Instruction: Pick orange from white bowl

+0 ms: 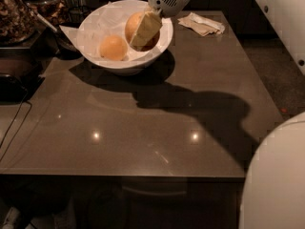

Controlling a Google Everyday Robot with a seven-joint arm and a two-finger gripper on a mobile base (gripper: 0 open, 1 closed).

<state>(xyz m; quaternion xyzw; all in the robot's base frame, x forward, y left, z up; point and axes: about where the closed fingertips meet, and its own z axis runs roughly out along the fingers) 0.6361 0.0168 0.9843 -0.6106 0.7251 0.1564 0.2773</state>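
The white bowl (125,67), lined with crumpled white paper, stands at the back left of the dark table. One orange (113,47) lies inside it on the left. My gripper (139,35) reaches down from the top over the bowl's right side and is shut on the second orange (133,24). One pale finger (145,30) crosses the front of this orange; the other finger is hidden behind it. The held orange sits about level with the bowl's rim, above its inside.
Dark containers of nuts (16,13) stand at the far left by the bowl. A crumpled paper napkin (202,24) lies at the back right. A cable (14,123) runs along the left edge. My white body (279,175) fills the lower right corner.
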